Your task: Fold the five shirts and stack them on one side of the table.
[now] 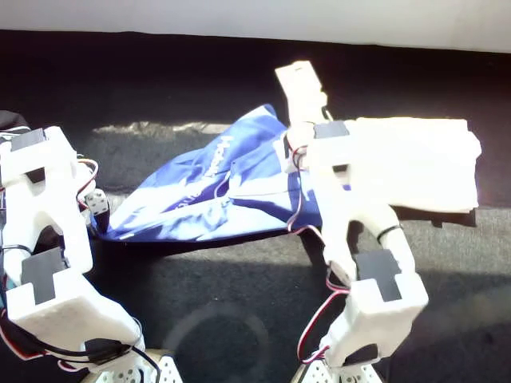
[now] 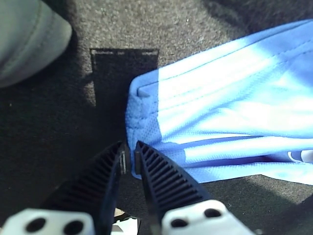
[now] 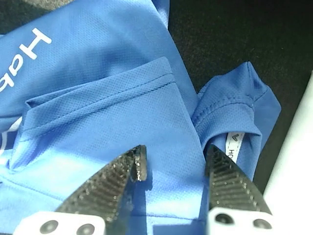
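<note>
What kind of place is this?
Probably a robot lab: a left arm and right arm sit at a dark table, with a blue shirt beside a folded white shirt.

**Items by kind, counted.**

- **Blue garments:** one. The blue shirt (image 1: pixel 215 187) lies under my right fingers and just ahead of my left fingers.
- **White cloth:** one folded white pile (image 1: pixel 415 163), just beside my right fingers. I cannot tell how many pieces it holds.
- **Grey cloth:** one piece, the grey cloth (image 2: pixel 24 39), ahead of my left fingers and apart from the blue shirt.
- **Black patches on the table:** one, the black patch (image 2: pixel 122 73), straight ahead of my left fingers.
- **Neck labels:** one, the white label (image 3: pixel 235 144), just ahead of one right finger.
- **Grippers:** two, my left gripper (image 2: pixel 131 159) and my right gripper (image 3: pixel 173 169), with two ridged fingers each, four in all.
</note>
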Action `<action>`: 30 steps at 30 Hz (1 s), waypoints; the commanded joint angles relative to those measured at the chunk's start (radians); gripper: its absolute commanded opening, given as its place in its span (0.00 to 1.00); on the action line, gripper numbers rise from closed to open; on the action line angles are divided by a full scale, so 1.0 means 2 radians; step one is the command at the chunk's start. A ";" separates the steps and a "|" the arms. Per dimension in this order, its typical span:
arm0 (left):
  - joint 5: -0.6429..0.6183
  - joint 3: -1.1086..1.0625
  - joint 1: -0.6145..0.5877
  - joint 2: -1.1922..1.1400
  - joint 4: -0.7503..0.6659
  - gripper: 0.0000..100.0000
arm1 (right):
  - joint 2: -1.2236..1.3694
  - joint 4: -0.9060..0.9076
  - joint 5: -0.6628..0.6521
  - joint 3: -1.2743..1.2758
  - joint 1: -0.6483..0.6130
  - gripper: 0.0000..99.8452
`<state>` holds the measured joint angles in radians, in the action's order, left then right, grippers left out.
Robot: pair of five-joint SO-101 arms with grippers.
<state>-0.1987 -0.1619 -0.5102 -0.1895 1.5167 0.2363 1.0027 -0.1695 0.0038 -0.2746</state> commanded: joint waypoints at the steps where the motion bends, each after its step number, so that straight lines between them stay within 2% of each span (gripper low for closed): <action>1: 0.005 0.001 0.002 0.022 0.001 0.01 | 0.023 0.029 0.001 -0.077 -0.014 0.20; 18: 0.005 0.001 0.002 0.022 -0.002 0.01 | 0.202 0.042 0.000 -0.273 -0.020 0.20; 26: 0.005 0.001 0.002 0.022 -0.002 0.01 | 0.270 0.115 0.000 -0.381 -0.020 0.20; 28: 0.005 0.001 0.002 0.022 -0.002 0.01 | 0.281 0.125 0.000 -0.404 -0.020 0.17; 30: 0.005 0.001 0.002 0.022 -0.002 0.01 | 0.290 0.129 0.000 -0.424 -0.020 0.09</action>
<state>-0.1987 -0.1619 -0.5102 -0.1895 1.5167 0.8178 1.2436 -0.1695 -0.7541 -0.3115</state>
